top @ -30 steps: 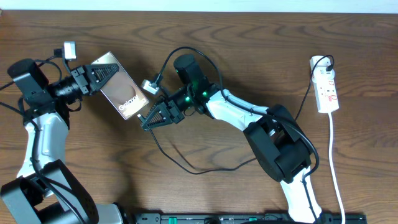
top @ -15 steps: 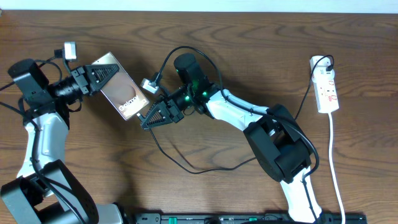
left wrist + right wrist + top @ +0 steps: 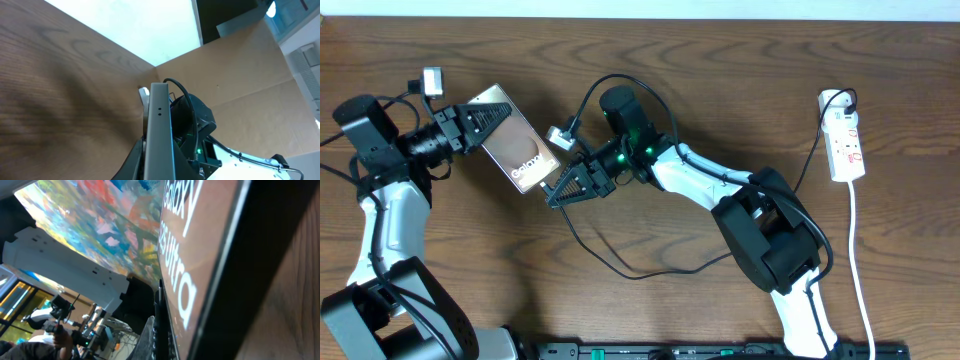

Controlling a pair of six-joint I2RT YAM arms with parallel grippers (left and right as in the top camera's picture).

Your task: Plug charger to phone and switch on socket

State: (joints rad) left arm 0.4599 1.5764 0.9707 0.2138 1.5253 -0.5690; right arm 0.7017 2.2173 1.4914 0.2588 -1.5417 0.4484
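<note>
My left gripper (image 3: 492,116) is shut on the upper end of the phone (image 3: 520,152) and holds it tilted above the table, its brown face with white lettering up. In the left wrist view the phone (image 3: 159,130) shows edge-on between the fingers of that gripper (image 3: 160,167). The right gripper (image 3: 556,194) is shut at the phone's lower edge on the tip of the charger (image 3: 620,272), whose thin black cable loops over the table behind it. Seen from the right wrist, the phone (image 3: 200,255) fills much of the right half of the view, and the plug tip is too dark to make out. The white socket (image 3: 845,135) lies at the far right.
The socket's white lead (image 3: 855,250) runs down the right side to the table's front edge. A black plug (image 3: 850,109) sits in the socket's top end. The right arm (image 3: 760,230) stretches across the middle of the wooden table (image 3: 470,260).
</note>
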